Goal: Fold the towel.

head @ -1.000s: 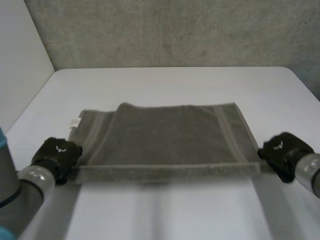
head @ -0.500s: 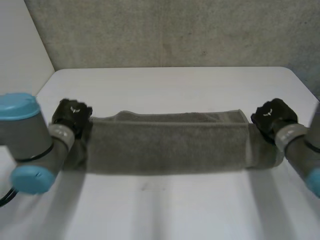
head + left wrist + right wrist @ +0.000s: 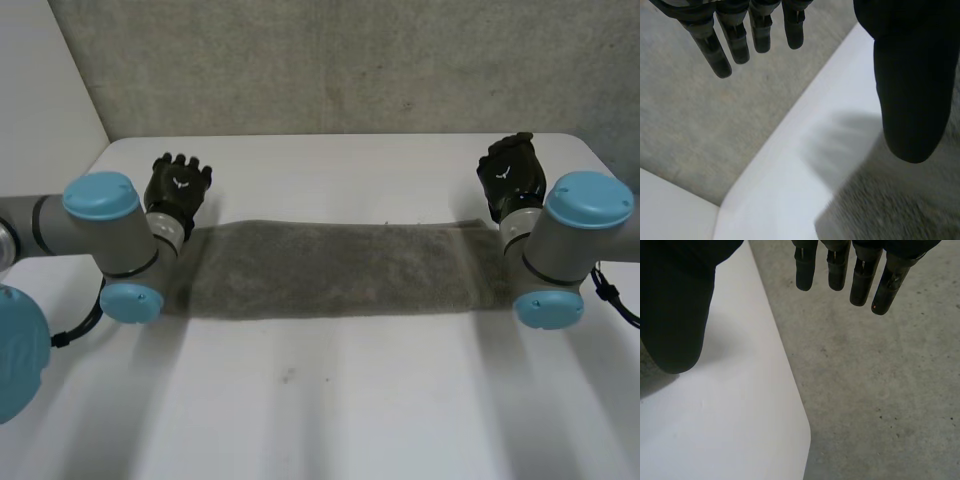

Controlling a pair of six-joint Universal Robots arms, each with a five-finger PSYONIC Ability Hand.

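The towel lies as a long folded strip across the counter. The left hand at its ten o'clock and the right hand at two are both released and empty. The lengthwise fold looks done; the next move probably calls for grasping a short end.

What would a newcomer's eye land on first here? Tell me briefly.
First comes the grey towel, folded into a long narrow strip across the middle of the white table. Next come the two black hands beyond its far edge: the left hand by the towel's left end and the right hand by its right end. Both have straight fingers and hold nothing.
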